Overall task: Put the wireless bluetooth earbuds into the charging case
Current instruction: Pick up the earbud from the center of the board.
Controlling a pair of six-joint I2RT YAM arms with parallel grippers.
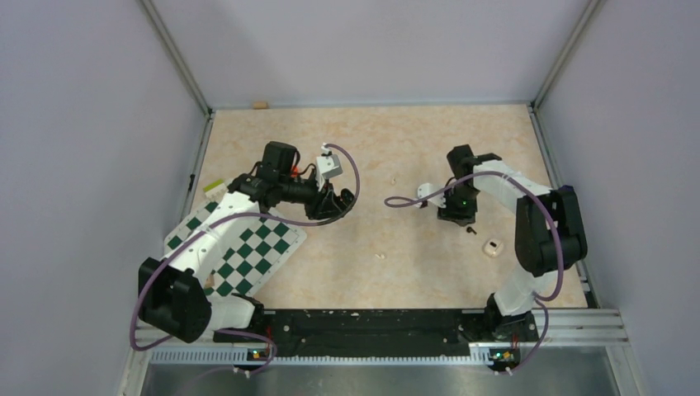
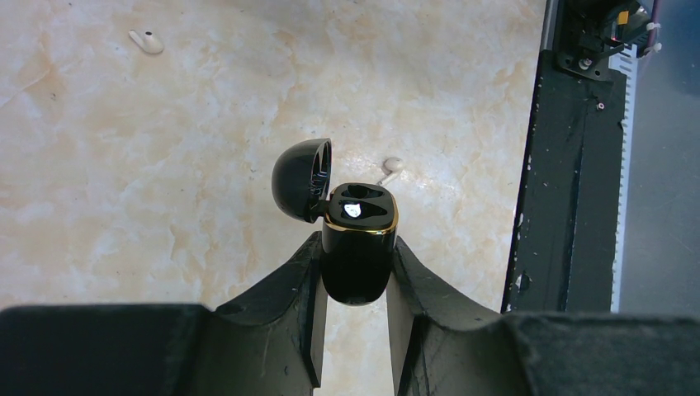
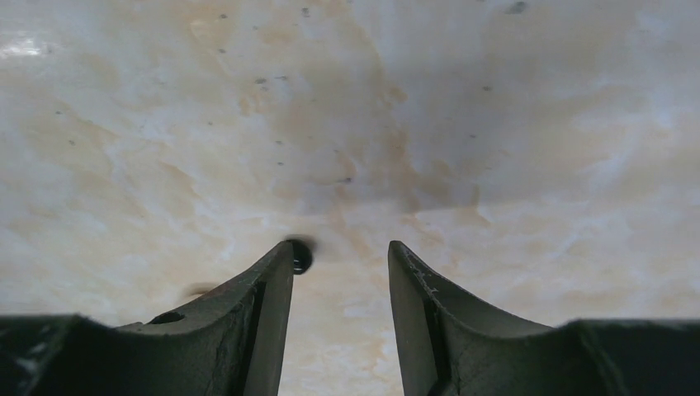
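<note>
Marbled beige tabletop [image 1: 413,148] from above: the left gripper [image 1: 340,202] hangs beside the mat [image 1: 248,247]; the right gripper [image 1: 458,217] is low, an earbud [image 1: 471,232] just beside it, a cream case [image 1: 494,247] near. Left wrist: fingers pinch the glossy black case [image 2: 357,256], gold-rimmed, domed lid open, wells seemingly empty. Right wrist: jaws spread, the blurred earbud [image 3: 301,255] at one fingertip. Nothing inserted yet, I judge.

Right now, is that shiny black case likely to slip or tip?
Probably slippery: the black charging case is glossy and rounded, pinched only at its sides by the left fingers. Its open lid hangs sideways, so it might tip when released.
</note>
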